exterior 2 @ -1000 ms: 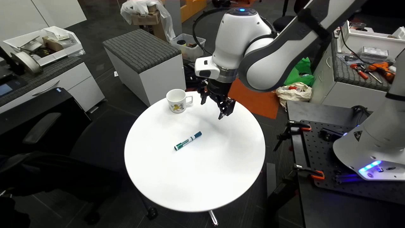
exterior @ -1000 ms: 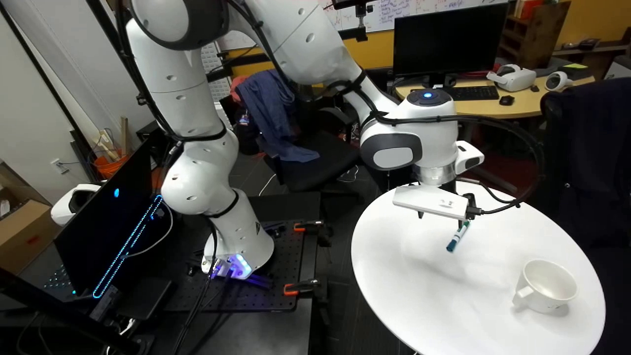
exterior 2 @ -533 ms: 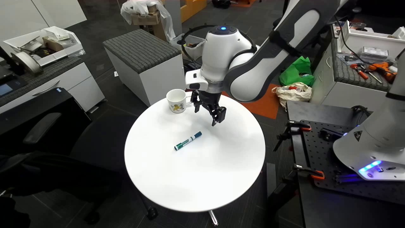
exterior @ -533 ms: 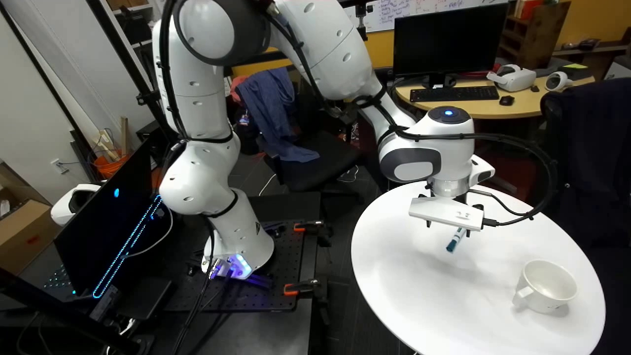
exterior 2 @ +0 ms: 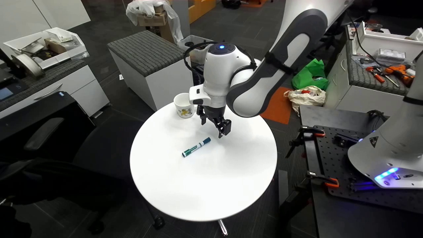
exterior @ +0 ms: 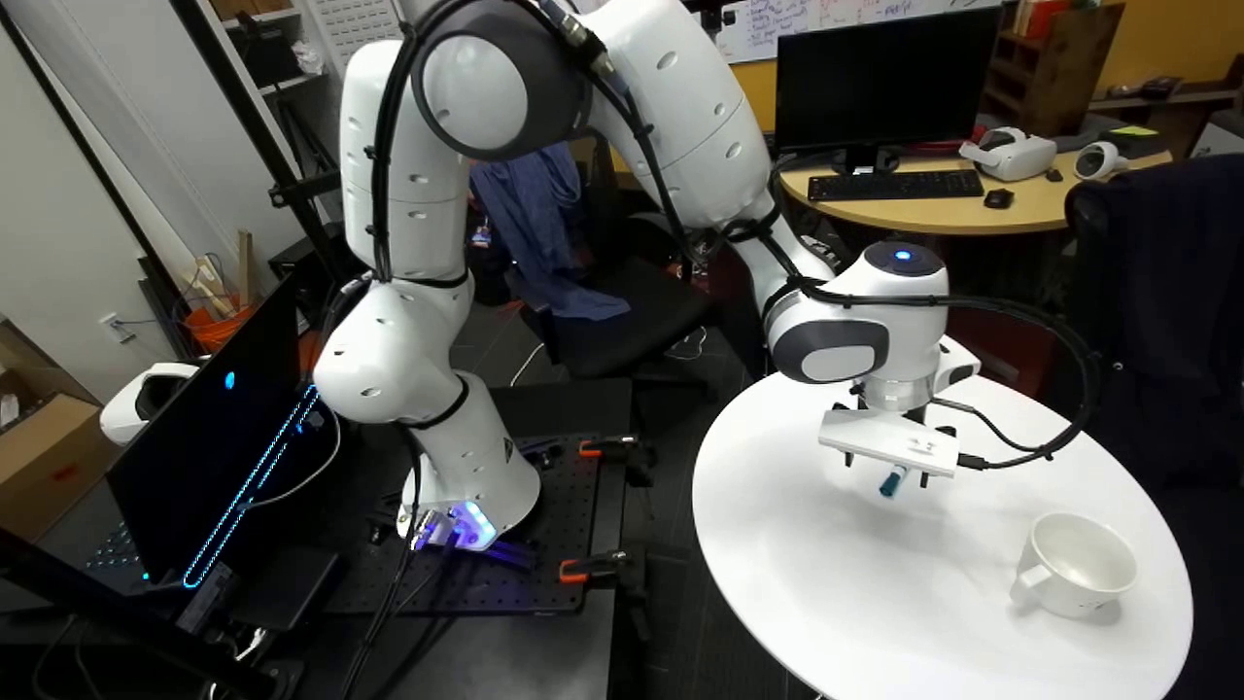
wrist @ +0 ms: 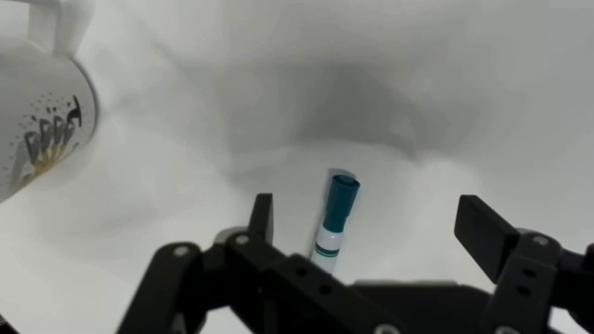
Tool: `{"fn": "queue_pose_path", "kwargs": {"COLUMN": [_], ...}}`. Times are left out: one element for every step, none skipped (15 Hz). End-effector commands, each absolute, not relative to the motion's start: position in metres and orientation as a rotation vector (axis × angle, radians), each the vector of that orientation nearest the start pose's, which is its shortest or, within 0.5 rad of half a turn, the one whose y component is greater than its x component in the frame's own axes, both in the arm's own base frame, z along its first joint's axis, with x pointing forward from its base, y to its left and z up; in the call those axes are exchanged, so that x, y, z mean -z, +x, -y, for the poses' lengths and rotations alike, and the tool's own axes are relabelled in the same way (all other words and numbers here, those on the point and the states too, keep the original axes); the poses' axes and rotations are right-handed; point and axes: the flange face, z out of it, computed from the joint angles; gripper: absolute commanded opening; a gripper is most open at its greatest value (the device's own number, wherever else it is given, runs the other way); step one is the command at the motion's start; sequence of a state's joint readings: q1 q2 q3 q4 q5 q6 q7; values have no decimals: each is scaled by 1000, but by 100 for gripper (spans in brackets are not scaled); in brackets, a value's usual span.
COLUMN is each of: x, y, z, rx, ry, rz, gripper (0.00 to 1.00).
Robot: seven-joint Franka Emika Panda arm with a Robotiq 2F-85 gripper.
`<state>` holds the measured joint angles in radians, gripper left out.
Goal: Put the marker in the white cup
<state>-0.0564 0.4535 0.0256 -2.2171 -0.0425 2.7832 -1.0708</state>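
Observation:
The marker lies flat on the round white table (exterior 2: 205, 191); its teal cap, white barrel and green end show in an exterior view (exterior 2: 196, 147). The gripper's mount hides all but the marker's cap end in an exterior view (exterior: 892, 481). The white cup (exterior: 1077, 564) stands upright with its handle out; it also shows in an exterior view (exterior 2: 184, 105) and at the wrist view's left edge (wrist: 37, 93). My gripper (exterior 2: 211, 128) is open and empty above the table near the marker. In the wrist view the marker's cap (wrist: 342, 202) appears between the open fingers, nearer the left one.
The robot's base stands on a black bench (exterior 2: 343, 198) with orange-tipped clamps (exterior 2: 330, 181) beside the table. A dark chair (exterior 2: 105, 145) and a white cabinet with a grey top (exterior 2: 148, 53) stand around the table. A cable (exterior: 1059, 331) loops from the wrist.
My open gripper has come down and moved toward the marker, so its mount now covers more of it in an exterior view. The marker and the white cup have not moved.

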Motion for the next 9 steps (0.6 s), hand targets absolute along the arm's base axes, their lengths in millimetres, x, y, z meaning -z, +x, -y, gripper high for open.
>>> {"fn": "queue_pose_path", "kwargs": {"x": [-172, -170, -168, -167, -166, -164, -163, -162, -160], "y": [569, 570, 572, 574, 576, 578, 580, 583, 585], "z": [3, 0, -4, -8, -11, -15, -17, -20, -22], "rx": [153, 146, 143, 141, 141, 140, 141, 141, 141], "ry": [-2801, -2808, -2806, -2800, -2794, -2787, -2786, -2785, -2781], "rz": [1584, 1576, 1581, 1594, 1606, 1622, 1630, 1640, 1650], "gripper": [100, 100, 100, 100, 100, 100, 100, 100, 100]}}
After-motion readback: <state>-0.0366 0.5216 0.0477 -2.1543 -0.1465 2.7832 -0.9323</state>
